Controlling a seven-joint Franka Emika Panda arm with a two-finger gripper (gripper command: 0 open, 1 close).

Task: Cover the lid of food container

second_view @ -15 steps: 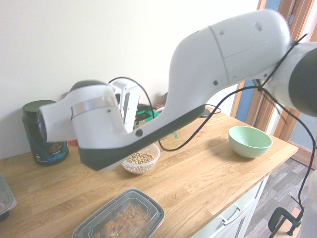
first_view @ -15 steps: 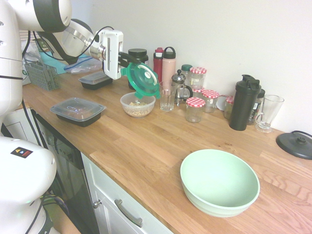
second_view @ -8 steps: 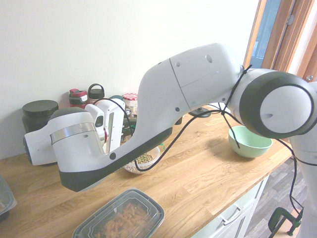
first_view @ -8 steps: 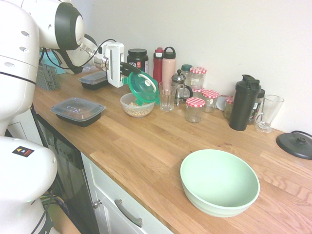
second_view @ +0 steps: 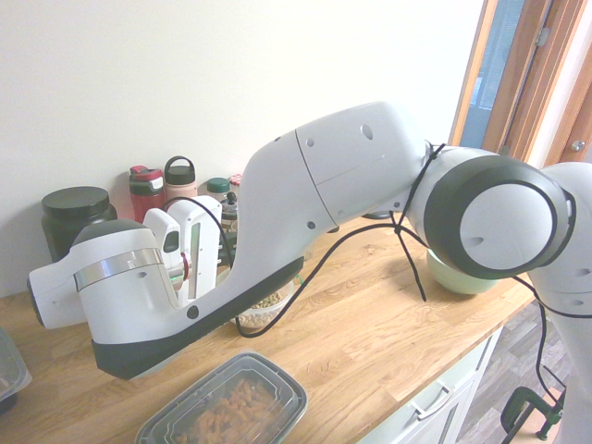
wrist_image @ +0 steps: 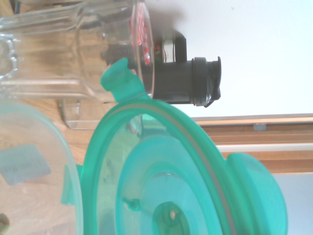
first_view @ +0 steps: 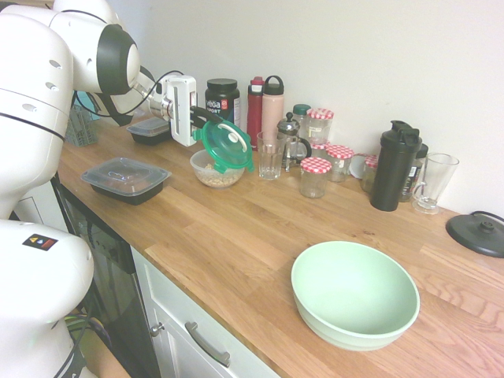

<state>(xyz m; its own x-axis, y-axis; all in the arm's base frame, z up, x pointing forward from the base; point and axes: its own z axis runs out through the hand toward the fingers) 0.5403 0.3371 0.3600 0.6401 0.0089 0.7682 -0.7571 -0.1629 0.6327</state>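
Pale wall runs behind a wooden countertop [first_view: 236, 236] that crosses the frame of the first exterior view. At its upper left I have the end effector [first_view: 206, 118] closed on the edge of the lid [first_view: 227, 146], translucent green, held steeply tilted. I see the lid over the right side of the food container [first_view: 214, 169], a clear bowl with beige bits in it; from here I can't tell whether the two touch. In the wrist view, one snap tab hangs right by the container's rim. Just to the right of the lid stands a drinking glass [first_view: 269, 157], and beyond it a French press [first_view: 290, 146] and jars with red checked lids [first_view: 314, 177]. My lower right holds a mint bowl [first_view: 355, 295], well apart from the lid; left of centre sits a black tray with a clear cover [first_view: 126, 179].
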